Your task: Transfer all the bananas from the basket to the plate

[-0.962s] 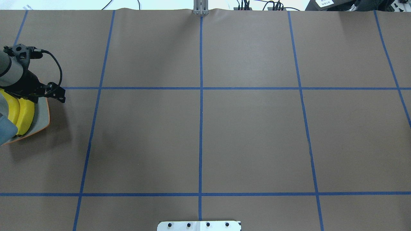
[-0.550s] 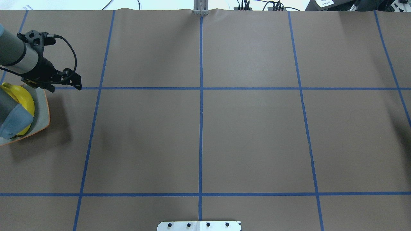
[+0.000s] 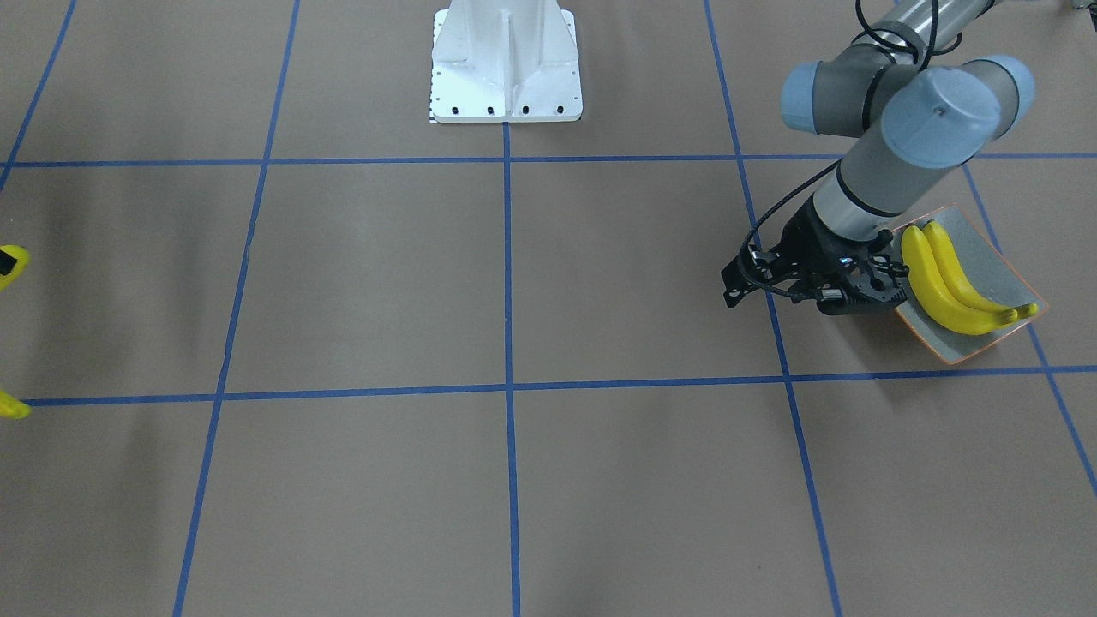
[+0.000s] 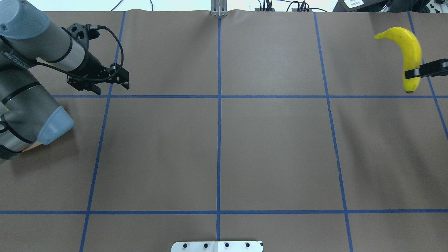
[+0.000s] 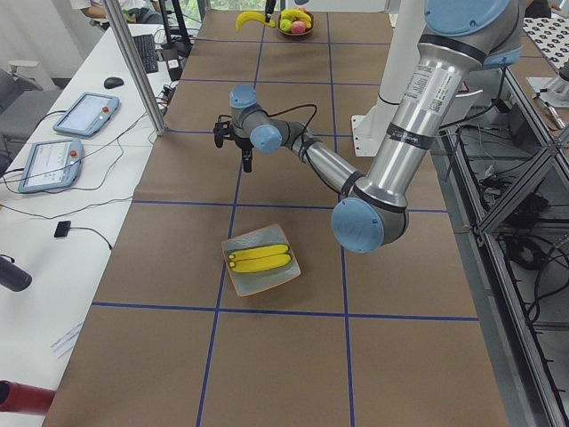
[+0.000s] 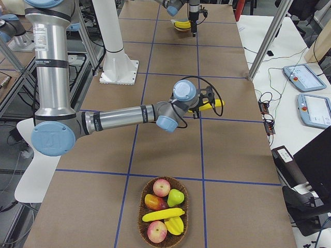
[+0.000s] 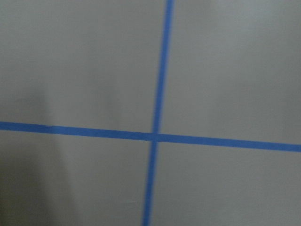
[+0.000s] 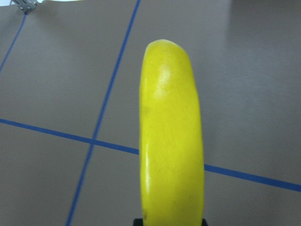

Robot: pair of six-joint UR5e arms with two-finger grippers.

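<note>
You are risking the banana [image 4: 411, 49] pivoting loose, your right gripper [image 4: 411, 73] pinching it off-centre (left gripper [image 4: 110, 84] hanging spread, empty), far from the plate [image 3: 986, 255].

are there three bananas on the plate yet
No, only two bananas lie on the plate; the right claw holds a third banana.

Two bananas [image 5: 260, 258] side by side on plate [image 5: 269, 281]
</note>
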